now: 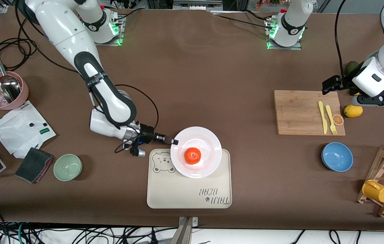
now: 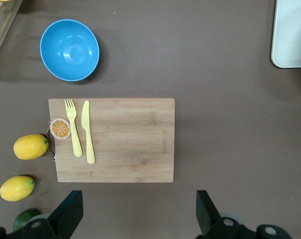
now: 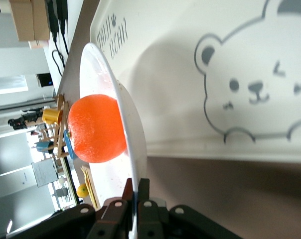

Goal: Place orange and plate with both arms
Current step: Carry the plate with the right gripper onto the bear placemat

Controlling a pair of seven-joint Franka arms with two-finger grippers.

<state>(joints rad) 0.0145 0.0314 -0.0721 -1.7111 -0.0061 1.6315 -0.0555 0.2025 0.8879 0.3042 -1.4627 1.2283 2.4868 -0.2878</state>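
The right gripper (image 1: 174, 141) was clamped on the rim of the white plate (image 1: 209, 142), holding it over the bear-print tray (image 1: 185, 189) at the corner with the bear face. The orange (image 1: 192, 155) sat in the middle of the plate. The left gripper (image 2: 138, 211) waited with its fingers spread wide, holding nothing, above the wooden cutting board (image 1: 300, 112).

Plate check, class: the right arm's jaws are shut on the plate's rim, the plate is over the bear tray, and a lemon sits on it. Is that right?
One thing is wrong: it is the orange on the plate, not a lemon, as the front view shows. The rest holds: the right gripper has its jaws shut on the plate's rim, and the plate is over the bear tray.
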